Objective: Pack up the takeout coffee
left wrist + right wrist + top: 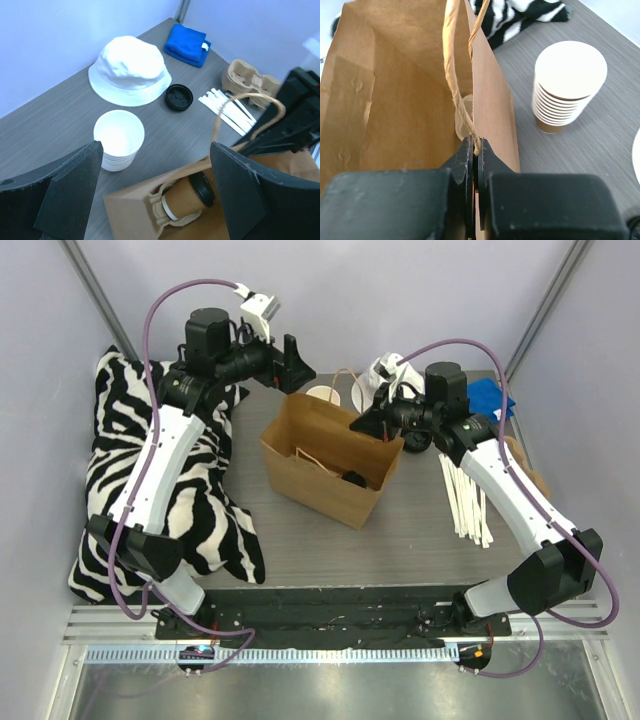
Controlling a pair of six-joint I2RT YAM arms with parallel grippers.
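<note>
The takeout coffee (192, 196), a kraft cup with a black lid, lies tilted inside the open brown paper bag (325, 455), resting in a pulp holder; from above only its dark lid (353, 478) shows. My left gripper (157, 200) hangs open above the bag's mouth, its black fingers (65, 192) wide apart with nothing between them. It sits over the bag's far corner (295, 362). My right gripper (476, 150) is shut on the bag's twine handle (457, 75) at the back rim (363, 425), holding that side up.
A stack of lidless paper cups (118, 136) stands just behind the bag. To the right of the cups lie a white bucket hat (130, 70), a blue cloth (187, 44) and a loose black lid (179, 96). White sticks (468, 502) and a pulp carrier (250, 82) lie right; a zebra cushion (150, 470) lies left.
</note>
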